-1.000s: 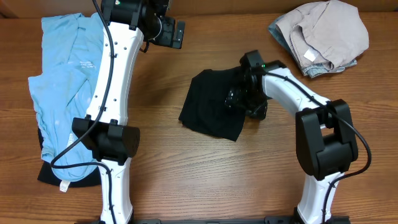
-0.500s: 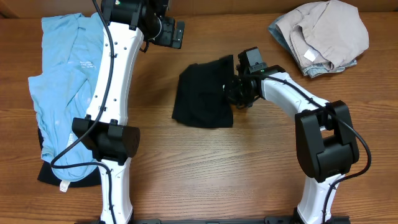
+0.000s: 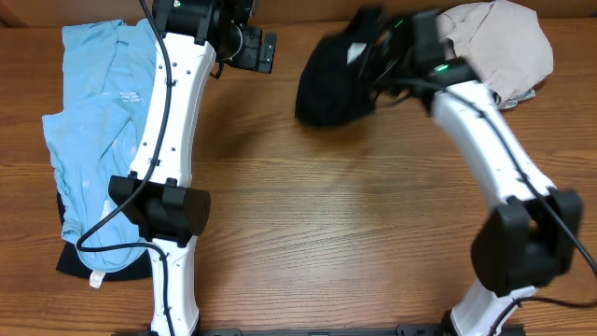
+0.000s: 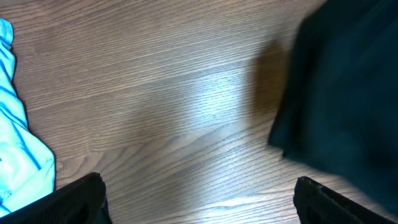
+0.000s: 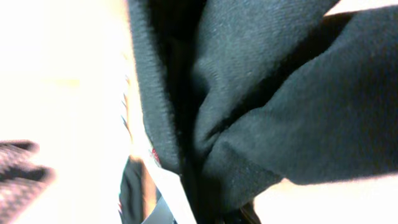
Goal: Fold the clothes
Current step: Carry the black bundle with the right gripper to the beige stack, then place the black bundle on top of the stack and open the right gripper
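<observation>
Right hand [image 3: 371, 56] clamped on black shirt [image 3: 328, 82]; motion-blurred in overhead, but bunched dark fabric fills right wrist view, pinched close to the lens. Shirt hanging in a loose wad below the hand and toward its left side, apparently raised off the counter [image 3: 326, 233]. Beige bundle [image 3: 494, 51] just behind the right hand on its right side; contact with it cannot be told. Left hand [image 4: 199, 208] open, holding nothing, both fingers [image 4: 78, 199] spread wide over bare wood. Edge of black shirt ahead and right of the left hand, apart from it. Light blue shirt [image 3: 98, 112] flat on the counter to the left hand's left, with another black piece [image 3: 89, 257] poking out under its near end.
</observation>
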`<state>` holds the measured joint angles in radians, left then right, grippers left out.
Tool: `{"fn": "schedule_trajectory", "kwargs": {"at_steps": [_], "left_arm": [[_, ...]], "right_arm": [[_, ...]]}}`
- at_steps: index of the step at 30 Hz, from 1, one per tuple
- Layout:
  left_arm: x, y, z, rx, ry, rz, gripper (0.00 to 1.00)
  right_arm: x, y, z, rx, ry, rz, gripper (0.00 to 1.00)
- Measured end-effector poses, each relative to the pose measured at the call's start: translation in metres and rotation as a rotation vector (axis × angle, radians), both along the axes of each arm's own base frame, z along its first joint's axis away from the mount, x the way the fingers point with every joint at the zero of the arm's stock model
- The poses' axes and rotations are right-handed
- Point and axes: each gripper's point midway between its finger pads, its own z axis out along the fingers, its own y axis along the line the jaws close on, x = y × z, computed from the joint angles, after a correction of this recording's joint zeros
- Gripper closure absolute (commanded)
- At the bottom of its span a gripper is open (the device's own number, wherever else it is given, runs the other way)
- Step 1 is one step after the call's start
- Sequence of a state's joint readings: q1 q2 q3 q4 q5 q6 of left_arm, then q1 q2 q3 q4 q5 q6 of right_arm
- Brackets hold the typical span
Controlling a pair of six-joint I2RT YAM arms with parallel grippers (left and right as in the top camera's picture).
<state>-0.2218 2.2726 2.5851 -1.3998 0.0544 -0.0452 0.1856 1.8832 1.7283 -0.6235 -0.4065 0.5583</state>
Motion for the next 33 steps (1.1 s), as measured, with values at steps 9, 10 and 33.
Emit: {"fn": "schedule_trajectory", "kwargs": {"at_steps": [9,10,33], "left_arm": [[0.000,0.000,0.000,0.002,-0.001,0.001,0.00],[0.000,0.001,0.000,0.003,-0.002,0.002,0.00],[0.003,0.001,0.001,0.003,-0.014,0.003,0.00]], "right_arm": [[0.054,-0.112,0.089,0.124,-0.254,-0.272,0.96],[0.057,-0.125,0.094,0.136,-0.270,-0.302,0.96],[0.065,-0.315,-0.084,0.144,0.143,-0.819,0.48]]}}
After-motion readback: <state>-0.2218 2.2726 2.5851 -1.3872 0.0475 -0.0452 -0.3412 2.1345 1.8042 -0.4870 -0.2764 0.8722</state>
